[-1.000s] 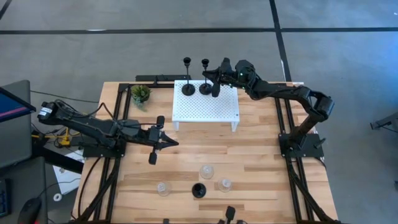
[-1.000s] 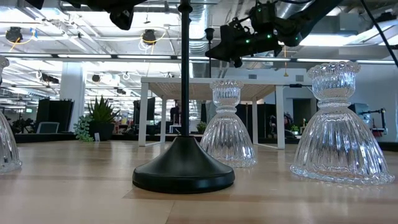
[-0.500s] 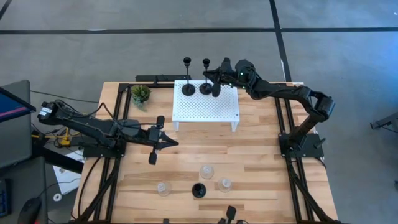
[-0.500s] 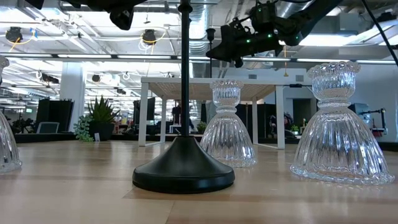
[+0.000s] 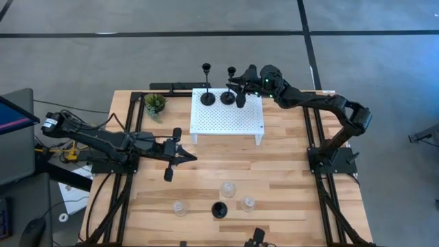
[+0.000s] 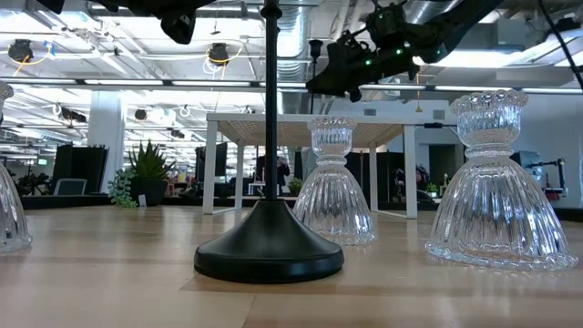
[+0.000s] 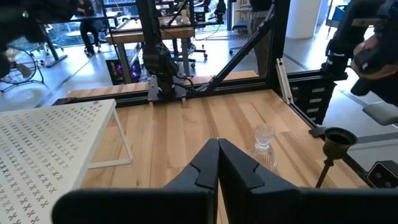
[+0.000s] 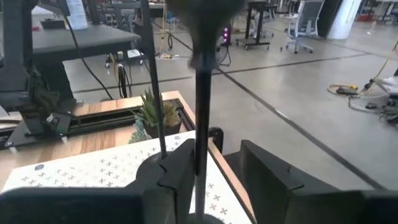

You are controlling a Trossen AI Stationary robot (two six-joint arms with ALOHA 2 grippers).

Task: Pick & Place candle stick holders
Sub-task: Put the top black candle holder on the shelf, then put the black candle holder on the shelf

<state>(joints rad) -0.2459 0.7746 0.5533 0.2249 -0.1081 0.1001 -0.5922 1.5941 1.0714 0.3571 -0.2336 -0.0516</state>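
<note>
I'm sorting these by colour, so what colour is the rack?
White, with a cross-shaped hole pattern, on the rack; clearest in the left wrist view.

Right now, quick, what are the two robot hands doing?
Left gripper: shut, holding nothing, over the table's middle.
Right gripper: open, fingers either side of a black holder's stem on the white rack, not squeezing it.

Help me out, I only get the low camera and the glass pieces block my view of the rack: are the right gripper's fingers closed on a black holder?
Observer: No. The right wrist camera shows the right gripper with its fingers apart and the stem of a black holder between them.
Operator: Where does that holder stand?
Observer: On the white rack, near its far edge, beside a second black holder.
Operator: And the left arm?
Observer: The left gripper is shut, over the table, on the near side of the rack.
</note>
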